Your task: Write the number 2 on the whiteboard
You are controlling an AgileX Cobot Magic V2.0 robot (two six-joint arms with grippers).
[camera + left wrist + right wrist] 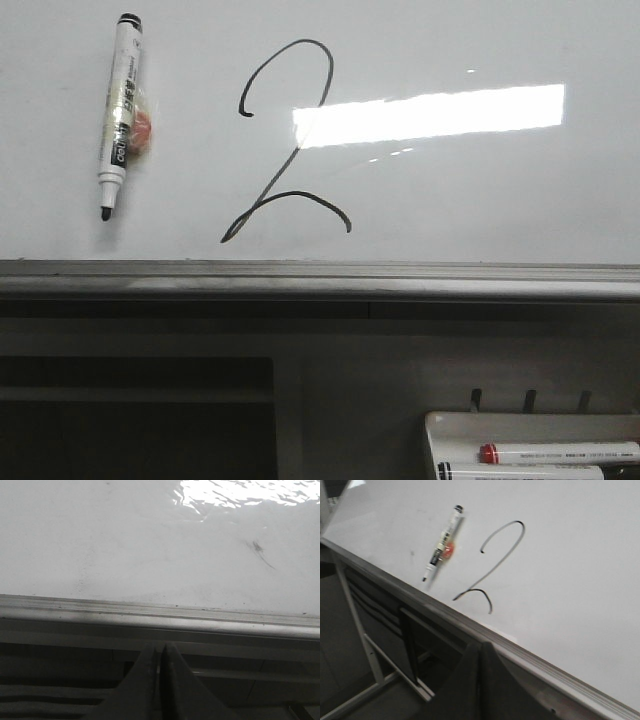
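board (480, 200): 2 (285, 145) drawn, marker (120, 115) lying beside it
left gripper (161, 665): closed, empty
right gripper (481, 665): closed, empty too

front: close, square-on to the glossy white whiteboard (480, 200) | wrists: low, above its grey metal edge rail (150, 617), looking down | all share board

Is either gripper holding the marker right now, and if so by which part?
Neither. Both the left gripper and right gripper have shut, empty jaws; the marker lies on the whiteboard.
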